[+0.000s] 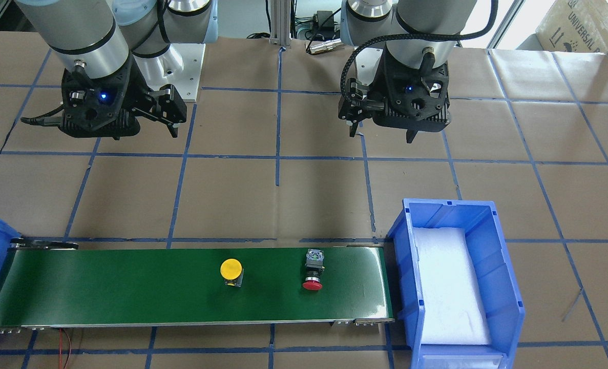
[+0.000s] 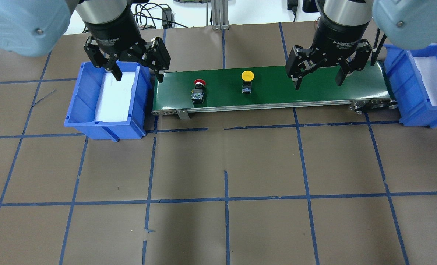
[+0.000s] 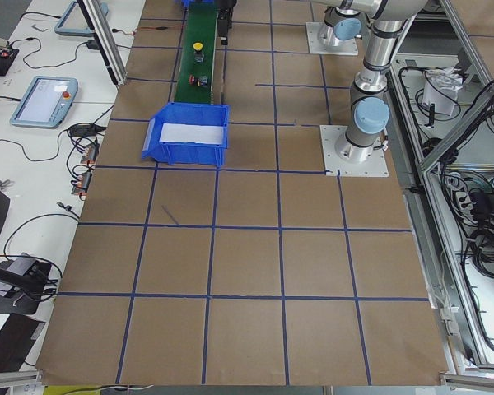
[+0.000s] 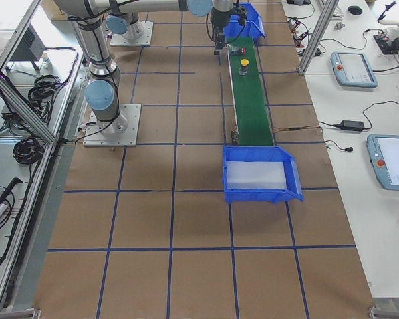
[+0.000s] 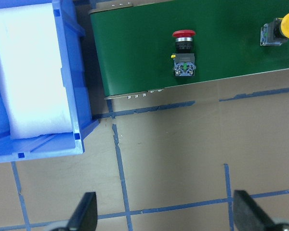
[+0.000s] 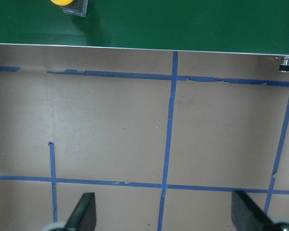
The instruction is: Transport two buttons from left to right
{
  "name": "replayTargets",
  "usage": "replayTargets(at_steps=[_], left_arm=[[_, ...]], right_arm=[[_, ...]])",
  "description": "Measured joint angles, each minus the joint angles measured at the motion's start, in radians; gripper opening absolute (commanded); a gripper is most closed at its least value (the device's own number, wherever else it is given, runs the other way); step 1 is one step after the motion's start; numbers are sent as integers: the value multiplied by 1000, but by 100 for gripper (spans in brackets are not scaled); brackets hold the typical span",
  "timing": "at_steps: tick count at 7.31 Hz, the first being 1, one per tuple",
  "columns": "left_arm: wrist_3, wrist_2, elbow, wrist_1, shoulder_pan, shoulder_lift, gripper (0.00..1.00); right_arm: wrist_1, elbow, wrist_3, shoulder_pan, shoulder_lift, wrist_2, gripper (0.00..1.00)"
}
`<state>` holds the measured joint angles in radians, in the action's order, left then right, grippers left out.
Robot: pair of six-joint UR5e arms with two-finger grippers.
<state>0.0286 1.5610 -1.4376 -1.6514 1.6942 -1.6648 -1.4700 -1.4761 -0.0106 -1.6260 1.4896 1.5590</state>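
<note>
The yellow-capped button (image 2: 247,76) stands near the middle of the green conveyor belt (image 2: 314,92); it also shows in the front view (image 1: 231,269). The red mushroom button (image 2: 198,82) lies on its side near the belt's left end, seen too in the left wrist view (image 5: 184,41). My left gripper (image 2: 139,78) is open and empty, above the table near the belt's left end. My right gripper (image 2: 318,84) is open and empty, above the table beside the belt's right half. Neither touches a button.
A blue bin (image 2: 82,92) with a white foam pad stands at the belt's left end. A second blue bin (image 2: 398,73) stands at the right end. The table is brown with blue tape lines (image 2: 225,200).
</note>
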Motion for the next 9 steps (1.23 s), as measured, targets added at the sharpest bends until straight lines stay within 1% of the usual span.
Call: replayTargets(at_steps=[2,3,5,9], left_arm=[[-5,-1,-126,81,-16,69,100],[-6,0,-160,108,-19,91,100],[-7,3,-180,124,-22,104,100],[-6,4,-182,126,-23,106,100]], right_arm=[[-3,-1,6,0,1,-2,100],[-4,-1,7,0,1,-3,100],[-5,-2,7,0,1,-2,100],[-16,0,7,6,-1,-2,100]])
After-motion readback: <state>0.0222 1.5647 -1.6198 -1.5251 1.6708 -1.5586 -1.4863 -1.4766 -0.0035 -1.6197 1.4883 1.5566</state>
